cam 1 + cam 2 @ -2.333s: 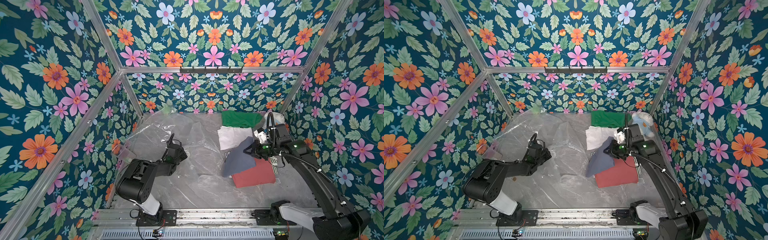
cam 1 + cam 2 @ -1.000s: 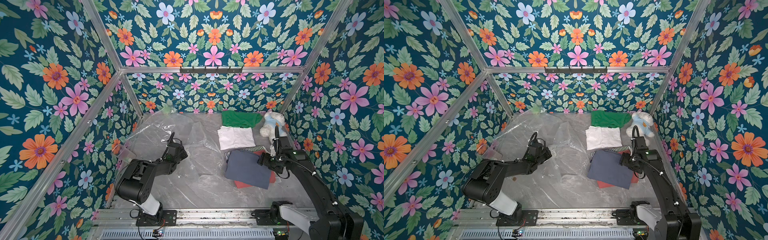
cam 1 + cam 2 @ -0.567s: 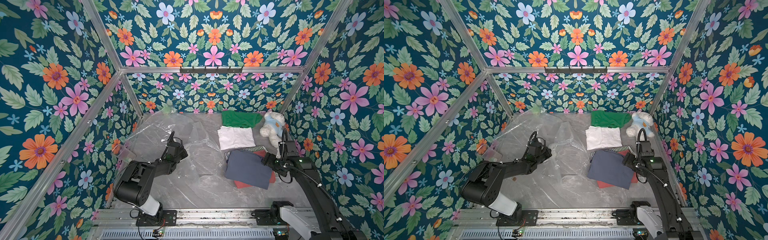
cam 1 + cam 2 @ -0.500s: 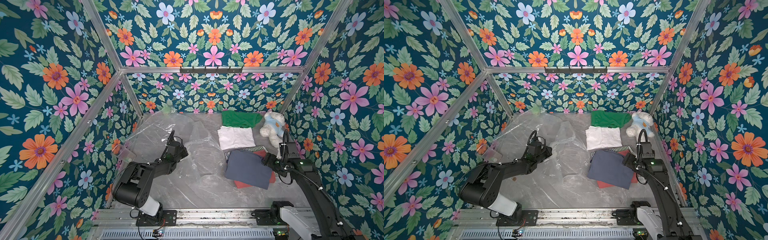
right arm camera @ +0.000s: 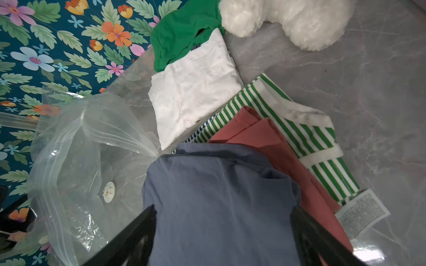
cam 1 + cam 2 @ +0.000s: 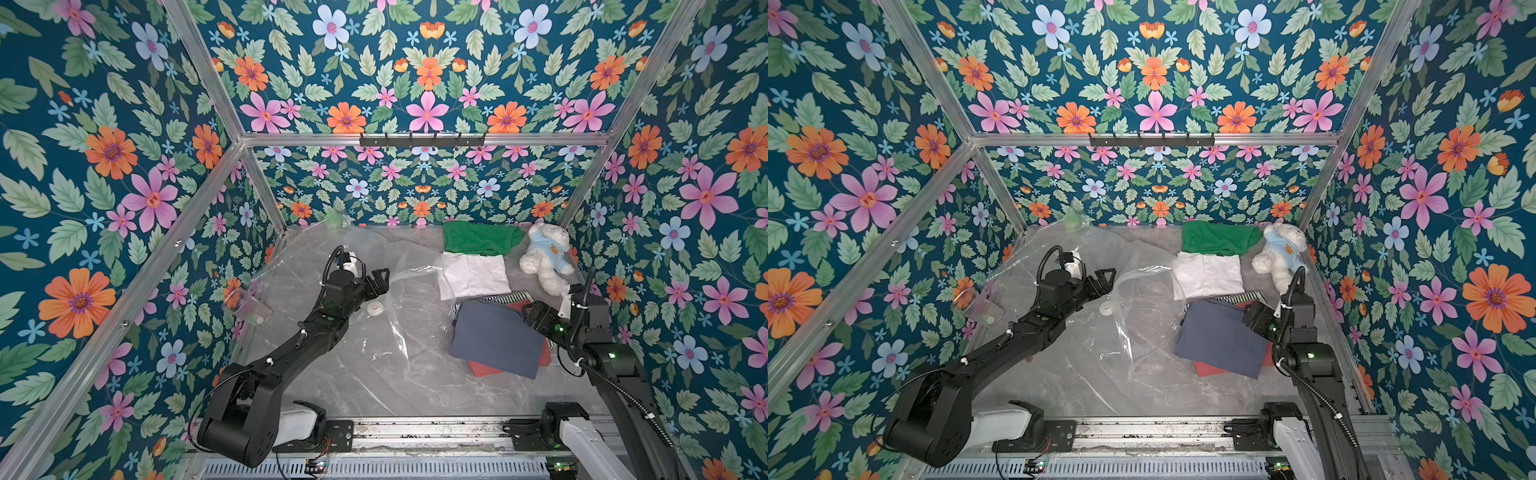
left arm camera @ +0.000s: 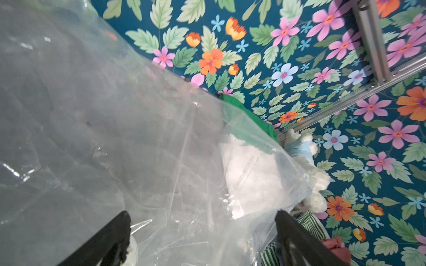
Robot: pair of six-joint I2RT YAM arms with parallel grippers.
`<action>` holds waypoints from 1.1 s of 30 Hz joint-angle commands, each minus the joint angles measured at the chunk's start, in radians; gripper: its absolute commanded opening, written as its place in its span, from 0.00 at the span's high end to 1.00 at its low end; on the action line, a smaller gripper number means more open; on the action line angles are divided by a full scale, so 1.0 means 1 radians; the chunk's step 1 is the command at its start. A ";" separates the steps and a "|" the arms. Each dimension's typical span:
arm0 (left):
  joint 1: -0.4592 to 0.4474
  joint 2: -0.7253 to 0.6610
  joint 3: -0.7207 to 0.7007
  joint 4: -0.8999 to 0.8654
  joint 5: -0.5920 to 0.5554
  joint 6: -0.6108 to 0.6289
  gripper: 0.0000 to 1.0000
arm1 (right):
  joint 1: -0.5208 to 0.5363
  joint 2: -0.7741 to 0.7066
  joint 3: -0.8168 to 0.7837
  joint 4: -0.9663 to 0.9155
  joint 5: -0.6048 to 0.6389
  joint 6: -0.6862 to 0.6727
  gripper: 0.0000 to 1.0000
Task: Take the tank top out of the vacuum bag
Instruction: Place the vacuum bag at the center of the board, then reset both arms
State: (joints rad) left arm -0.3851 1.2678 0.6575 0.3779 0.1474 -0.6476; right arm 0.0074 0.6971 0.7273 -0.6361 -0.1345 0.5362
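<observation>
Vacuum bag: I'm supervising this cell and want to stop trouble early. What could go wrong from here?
1. The large clear crinkly plastic vacuum bag billows up at its mouth beside the open left gripper; the film could snag on a finger and drag along.
2. The slate-blue folded garment lies at the bag's edge beneath the open right gripper; a dragged bag or a low finger could rumple it.

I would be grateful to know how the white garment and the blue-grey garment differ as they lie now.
The white garment is smaller and lies against the green garment; the blue-grey garment is larger and lies atop the red garment. Both are folded flat, outside the vacuum bag.
</observation>
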 commanded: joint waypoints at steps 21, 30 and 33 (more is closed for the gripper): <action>0.175 -0.039 -0.263 0.281 -0.396 0.595 0.01 | -0.014 0.038 -0.521 1.012 0.397 -0.361 0.00; 0.323 0.120 -0.372 0.605 -0.292 0.615 0.01 | -0.045 0.418 -0.572 1.470 0.366 -0.322 0.01; 0.341 0.169 -0.346 0.632 -0.257 0.631 0.00 | -0.050 0.455 -0.548 1.472 0.351 -0.364 0.00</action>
State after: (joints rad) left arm -0.0551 1.4128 0.3000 0.8364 -0.1741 -0.0448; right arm -0.0391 1.1248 0.1661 0.6785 0.2352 0.2028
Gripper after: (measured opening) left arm 0.994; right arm 0.995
